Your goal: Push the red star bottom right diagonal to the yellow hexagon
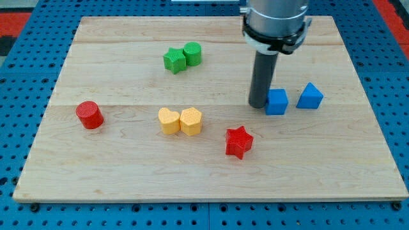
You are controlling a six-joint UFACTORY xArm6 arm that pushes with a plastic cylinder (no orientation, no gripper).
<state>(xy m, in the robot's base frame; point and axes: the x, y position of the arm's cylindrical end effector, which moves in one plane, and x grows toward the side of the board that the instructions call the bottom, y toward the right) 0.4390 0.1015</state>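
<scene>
The red star lies on the wooden board, right of centre and toward the view's bottom. The yellow hexagon sits up and to the left of it, touching a yellow heart on its left. The star is below and to the right of the hexagon, with a gap between them. My tip stands above the star and slightly right of it, clear of it, right next to the left side of a blue cube.
A blue triangular block sits right of the blue cube. A green star and a green cylinder touch near the view's top. A red cylinder stands at the left. Blue pegboard surrounds the board.
</scene>
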